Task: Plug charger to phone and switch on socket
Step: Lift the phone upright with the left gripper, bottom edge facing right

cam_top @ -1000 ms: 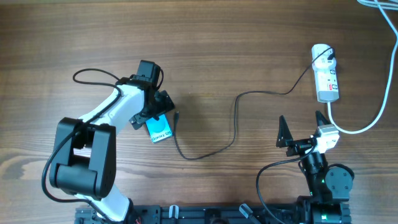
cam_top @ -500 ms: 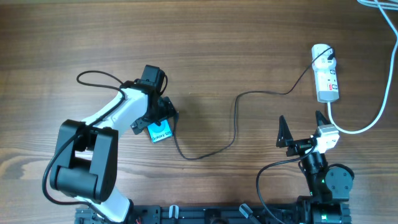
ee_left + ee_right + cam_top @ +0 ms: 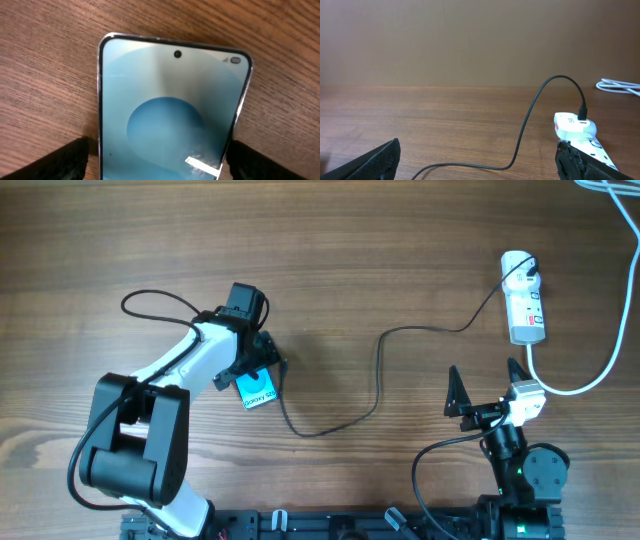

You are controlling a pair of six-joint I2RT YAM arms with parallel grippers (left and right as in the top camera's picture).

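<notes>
The phone point(image 3: 258, 390), with its teal screen up, lies on the wooden table under my left gripper point(image 3: 256, 374). In the left wrist view the phone point(image 3: 170, 110) fills the space between my left gripper's point(image 3: 165, 165) open fingers, with a sliver of table at the left finger. The charger point(image 3: 379, 370) is a thin black cable. Its plug sits in the white socket point(image 3: 523, 310) and its loose tip lies just right of the phone. My right gripper point(image 3: 487, 386) is open and empty near the front edge. The right wrist view shows the socket point(image 3: 576, 125), the cable point(image 3: 529, 120) and my right gripper point(image 3: 485, 162).
A thick white cord point(image 3: 600, 370) runs from the socket's near end off to the far right corner; it also shows in the right wrist view point(image 3: 620, 86). The left arm's own black cable point(image 3: 150, 305) loops to its left.
My left gripper is still straddling the phone's upper end. The phone, charger and right arm have not moved.
</notes>
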